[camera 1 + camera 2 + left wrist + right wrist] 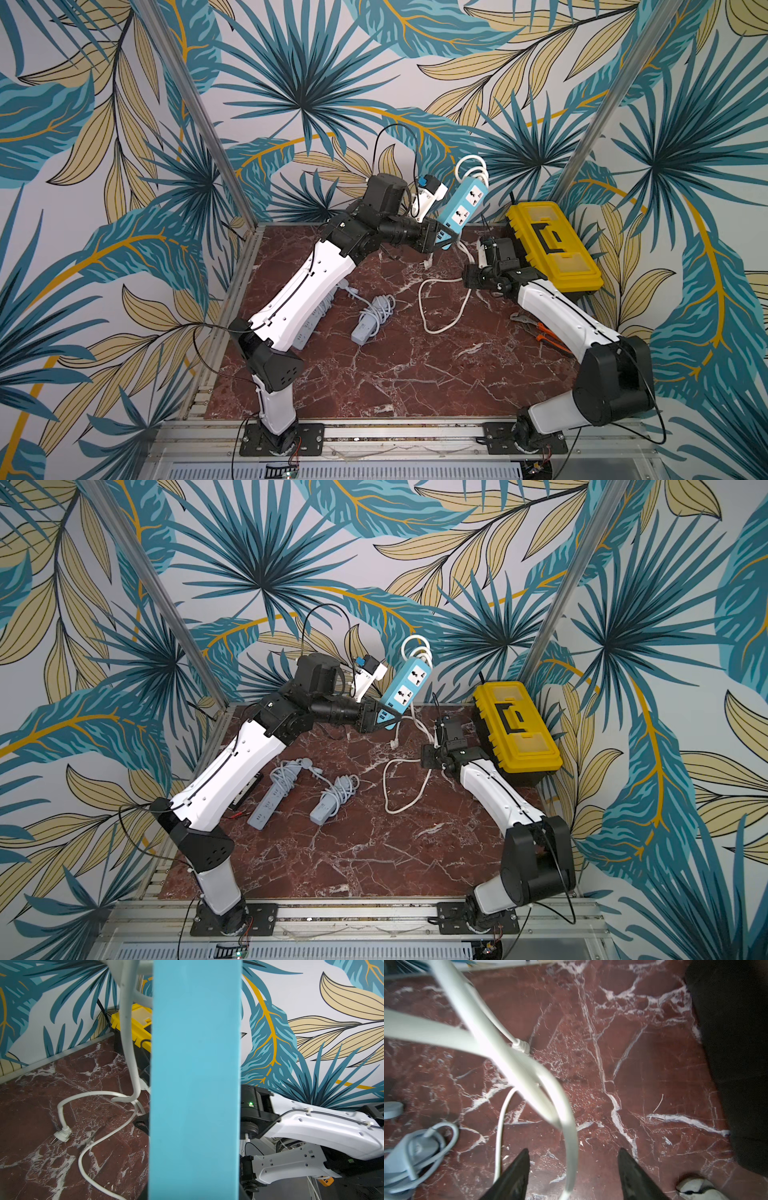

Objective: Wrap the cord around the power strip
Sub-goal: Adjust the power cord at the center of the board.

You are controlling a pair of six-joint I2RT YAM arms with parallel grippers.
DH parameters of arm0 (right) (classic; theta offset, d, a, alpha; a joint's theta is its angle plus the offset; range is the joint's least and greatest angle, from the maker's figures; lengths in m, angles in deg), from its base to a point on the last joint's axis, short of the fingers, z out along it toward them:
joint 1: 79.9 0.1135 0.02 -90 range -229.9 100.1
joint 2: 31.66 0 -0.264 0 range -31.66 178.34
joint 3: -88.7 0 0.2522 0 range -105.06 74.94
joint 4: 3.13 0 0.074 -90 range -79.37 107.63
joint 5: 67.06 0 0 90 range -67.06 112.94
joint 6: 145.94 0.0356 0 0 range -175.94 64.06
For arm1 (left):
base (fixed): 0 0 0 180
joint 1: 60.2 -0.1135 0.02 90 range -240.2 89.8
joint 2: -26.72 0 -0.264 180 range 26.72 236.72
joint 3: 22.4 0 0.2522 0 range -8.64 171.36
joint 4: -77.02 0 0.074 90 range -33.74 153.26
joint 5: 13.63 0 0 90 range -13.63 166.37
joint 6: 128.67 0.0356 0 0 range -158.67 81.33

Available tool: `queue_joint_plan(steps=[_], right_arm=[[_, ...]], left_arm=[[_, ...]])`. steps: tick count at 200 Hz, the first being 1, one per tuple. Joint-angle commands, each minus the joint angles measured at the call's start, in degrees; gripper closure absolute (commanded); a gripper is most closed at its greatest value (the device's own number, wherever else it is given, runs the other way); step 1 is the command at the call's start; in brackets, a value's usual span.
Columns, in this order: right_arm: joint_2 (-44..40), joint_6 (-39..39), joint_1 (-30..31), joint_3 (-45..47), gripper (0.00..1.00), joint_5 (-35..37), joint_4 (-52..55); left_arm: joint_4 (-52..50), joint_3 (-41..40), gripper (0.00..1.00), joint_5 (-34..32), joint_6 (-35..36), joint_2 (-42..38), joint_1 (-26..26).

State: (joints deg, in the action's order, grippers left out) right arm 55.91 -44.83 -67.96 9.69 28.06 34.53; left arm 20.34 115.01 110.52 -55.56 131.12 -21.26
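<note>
Your left end effector (442,240) is clamped on the low end of the power strip (464,201), held tilted above the back of the counter (374,374); the strip's blue body hides its fingers in the left wrist view. The blurred cord (496,1043) runs between your right end effector's (573,1152) parted fingers (515,1176); contact is unclear.

Left gripper (445,239) holds the power strip (464,206) up.
The blue strip is tilted at 12 o'clock of the table (374,374); its white cord (436,331) hangs down and loops there toward 6 o'clock.
</note>
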Motion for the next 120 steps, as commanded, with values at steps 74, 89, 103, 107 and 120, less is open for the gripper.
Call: queue_joint_plan(steps=[74,89,103,107,120], right_arm=[[3.4,-2.6,-0.9,-11.8,0.92,3.8,10.2],[0.4,-2.6,-2.2,-14.4,0.94,4.2,11.8],[-1.5,-0.7,-5.1,-17.2,0.97,4.7,13.2],[-1.7,-0.1,-6.2,-18.1,0.99,4.6,13.6],[-2.7,2.1,-9.1,-19.7,1.00,5.2,13.4]], left_arm=[[3.5,-13.2,1.00,-7.3,-1.3,-5.1,-9.4],[3.6,-18.7,1.00,-7.5,-1.3,-5.6,-12.1],[3.7,-23.2,1.00,-8.8,-0.8,-6.2,-12.4],[3.8,-24.7,1.00,-9.0,-0.8,-6.4,-12.5],[4.6,-29.2,1.00,-10.1,-1.3,-7.0,-13.6]])
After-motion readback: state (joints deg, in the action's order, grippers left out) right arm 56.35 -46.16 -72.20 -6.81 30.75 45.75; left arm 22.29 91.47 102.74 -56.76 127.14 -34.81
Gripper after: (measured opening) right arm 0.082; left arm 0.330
